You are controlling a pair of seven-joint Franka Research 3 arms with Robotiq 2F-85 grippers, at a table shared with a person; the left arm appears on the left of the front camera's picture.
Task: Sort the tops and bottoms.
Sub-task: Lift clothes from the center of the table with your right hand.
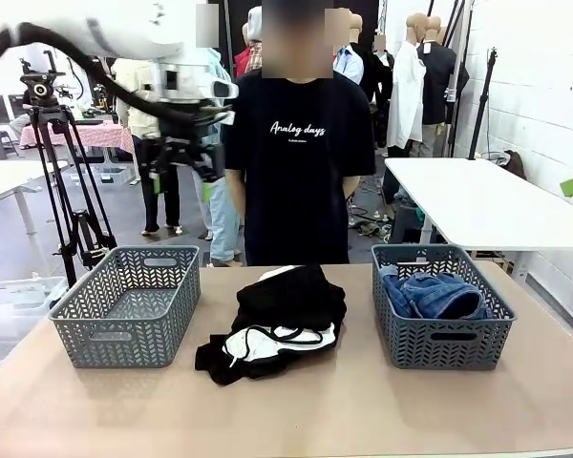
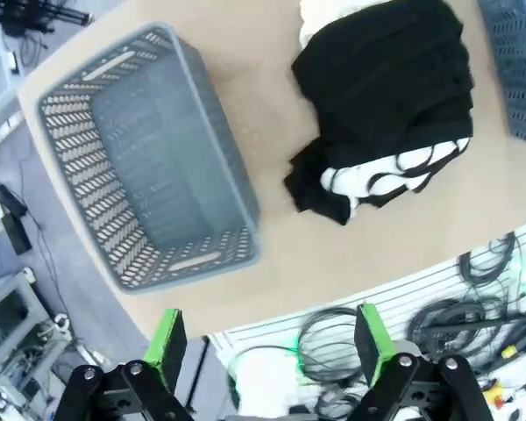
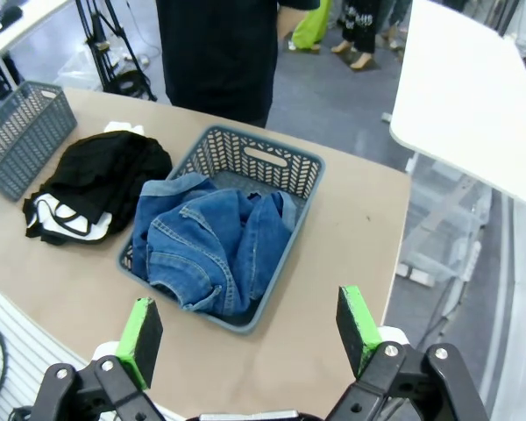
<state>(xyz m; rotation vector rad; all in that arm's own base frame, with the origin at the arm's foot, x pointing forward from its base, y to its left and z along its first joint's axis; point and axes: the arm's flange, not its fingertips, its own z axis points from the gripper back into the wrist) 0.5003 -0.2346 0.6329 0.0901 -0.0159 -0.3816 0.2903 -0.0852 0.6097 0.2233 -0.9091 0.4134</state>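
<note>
Pile (image 1: 282, 324) lies between the empty basket (image 1: 124, 305) on its L and the jeans basket (image 1: 439, 320) on its R. L gripper (image 2: 270, 338) hangs high off the pile's L, jaws wide apart, nothing held. R gripper (image 3: 250, 329) is likewise spread and empty, high off the pile's R. Pile's long axis runs near-L to far-R. I'd judge the L arm clearly nearer.

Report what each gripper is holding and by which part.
Nothing is held. The left gripper and the right gripper both hang open and empty, clear of the clothes.
</note>
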